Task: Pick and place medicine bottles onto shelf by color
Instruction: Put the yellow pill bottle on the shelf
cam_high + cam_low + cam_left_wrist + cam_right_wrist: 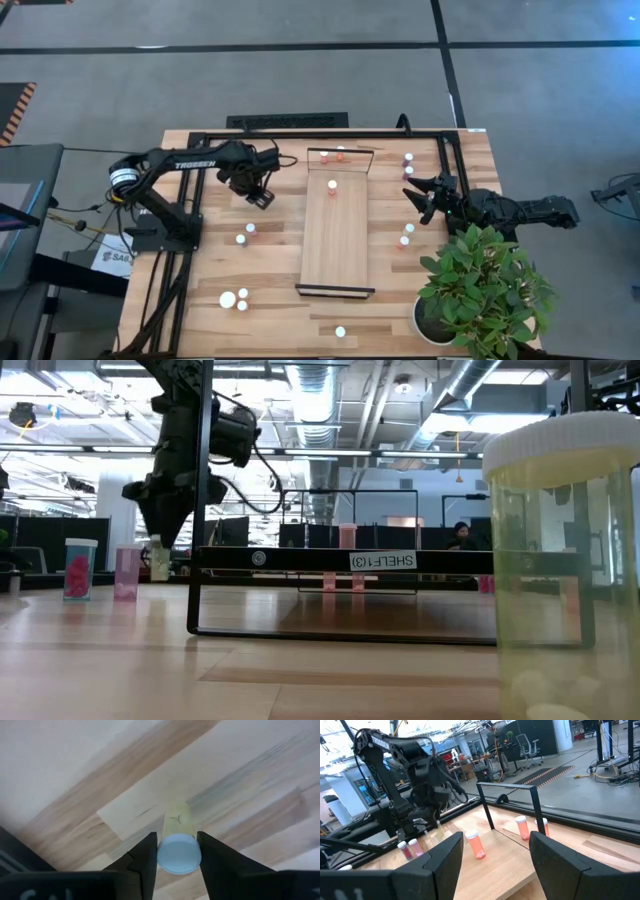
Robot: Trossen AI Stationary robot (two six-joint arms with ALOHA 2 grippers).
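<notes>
Gripping a pale yellow bottle [178,847] by its white cap, the left gripper [262,193] is sitting left of the shelf [335,225], upper middle of the high view. Next I think it is needing to lift and carry it over the shelf's dark rail [340,560]. One orange bottle is already standing there. The right gripper [420,195] is waiting wide open on the right.

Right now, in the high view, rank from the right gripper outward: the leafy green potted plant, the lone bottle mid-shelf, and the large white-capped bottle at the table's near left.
1. Leafy green potted plant, just beside the right gripper.
2. Lone bottle, mid-shelf, towards the left arm.
3. Large white-capped bottle, far across, near-left corner.
</notes>
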